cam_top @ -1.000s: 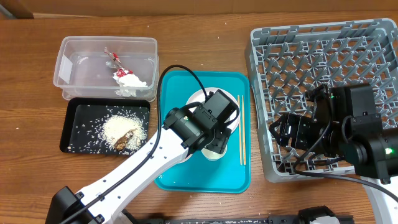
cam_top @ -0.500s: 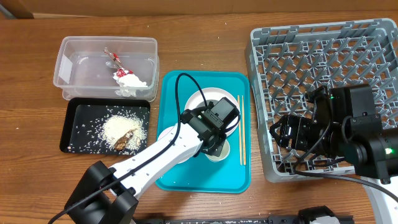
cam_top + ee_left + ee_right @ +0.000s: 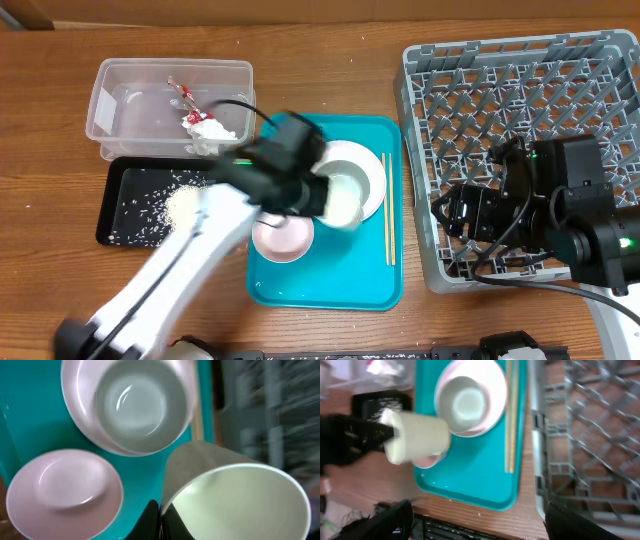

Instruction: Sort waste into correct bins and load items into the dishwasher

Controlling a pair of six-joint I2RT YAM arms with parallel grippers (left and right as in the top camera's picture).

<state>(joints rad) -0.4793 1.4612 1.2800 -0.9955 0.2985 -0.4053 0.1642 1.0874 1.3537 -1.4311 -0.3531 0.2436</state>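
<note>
My left pincer (image 3: 159, 519) is pinching the wall of the small white cup (image 3: 341, 206), and it looks like one finger is inside the rim. That's why the cup hangs tipped on its side, mid-frame over the teal rectangular serving tray (image 3: 330, 282). I reckon it goes next into the grey lattice plastic dish rack (image 3: 520, 90) on the right. The right pincer (image 3: 480, 519) sits by the rack's left edge, fingers spread and holding nothing. The white round bowl (image 3: 358, 170) and thin wooden chopsticks (image 3: 387, 215) lie on the tray.

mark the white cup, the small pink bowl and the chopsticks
white cup (image 3: 235, 505), left wrist view, on its inner wall below the rim
small pink bowl (image 3: 62, 487), left wrist view, on the middle of its inside
chopsticks (image 3: 387, 215), overhead view, about halfway along the pair
</note>
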